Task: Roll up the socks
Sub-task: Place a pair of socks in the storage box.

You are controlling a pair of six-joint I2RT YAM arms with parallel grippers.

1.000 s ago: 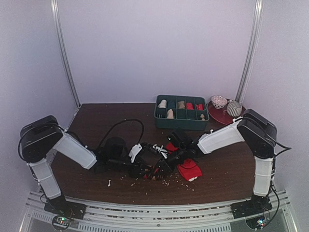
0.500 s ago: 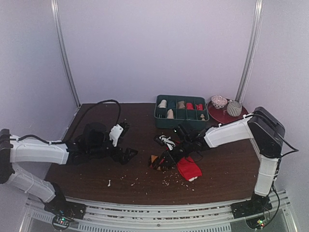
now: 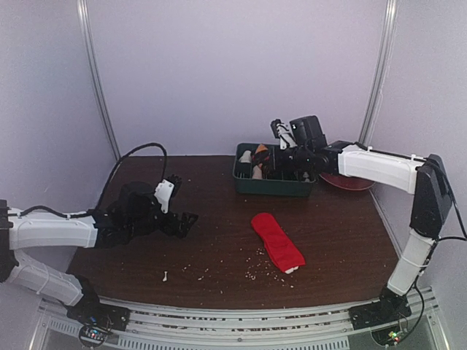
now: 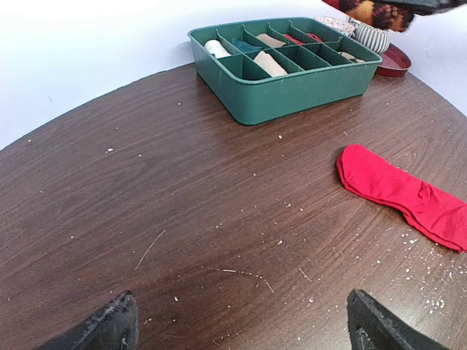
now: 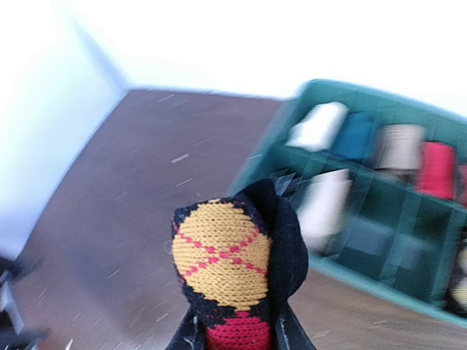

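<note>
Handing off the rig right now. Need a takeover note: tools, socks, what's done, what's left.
The left tool is open and empty, low over the left side of the table.
The right tool is shut on the argyle sock, which is bunched into a bundle and held in the air over the green tray.
The red sock lies flat and unrolled on the table, right of the middle, with nothing touching it.
Done: the argyle sock looks rolled and is off the table.
Left: set it down, probably in the tray, then roll the red sock.
</note>
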